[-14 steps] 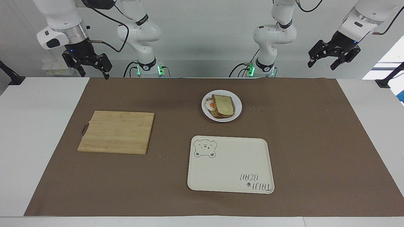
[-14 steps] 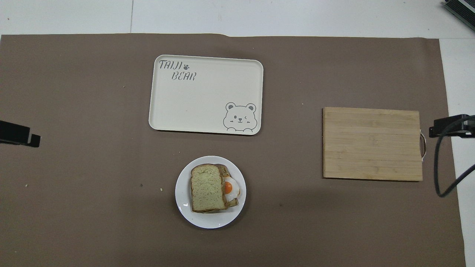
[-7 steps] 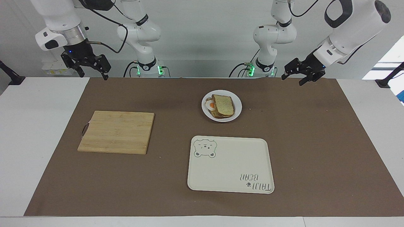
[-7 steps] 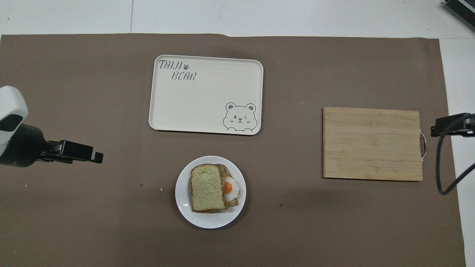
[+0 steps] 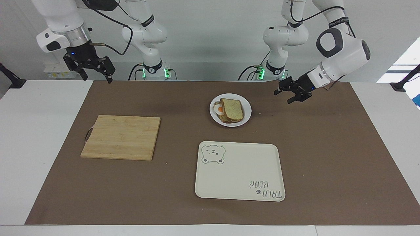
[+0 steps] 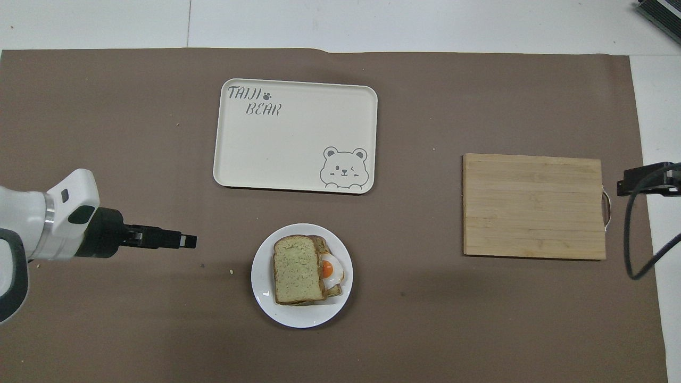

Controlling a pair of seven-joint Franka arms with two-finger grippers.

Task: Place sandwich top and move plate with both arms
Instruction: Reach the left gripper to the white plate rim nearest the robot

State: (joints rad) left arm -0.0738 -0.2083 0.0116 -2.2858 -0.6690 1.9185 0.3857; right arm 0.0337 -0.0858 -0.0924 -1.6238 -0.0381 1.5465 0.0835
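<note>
The small white plate [image 5: 247, 110] [image 6: 262, 290] sits on the brown mat, nearer to the robots than the tray. The sandwich top [image 5: 232, 108] [image 6: 296, 270], a pale speckled slice, lies on the slice with the fried egg [image 6: 330, 270] on the plate. The egg peeks out on the side toward the right arm's end. My left gripper [image 5: 283, 97] [image 6: 187, 241] is open and empty, low over the mat beside the plate, toward the left arm's end, not touching it. My right gripper [image 5: 98, 78] [image 6: 621, 188] is open and empty, held high over the mat's edge at the right arm's end.
A cream rectangular tray with a bear drawing [image 5: 239, 173] [image 6: 282, 154] lies farther from the robots than the plate. A wooden cutting board [image 5: 121, 137] [image 6: 533, 206] lies toward the right arm's end. A few crumbs lie on the mat near the plate.
My left arm has swung down and in from the table's end toward the plate. The right arm has barely moved. The plate and sandwich have not moved.
</note>
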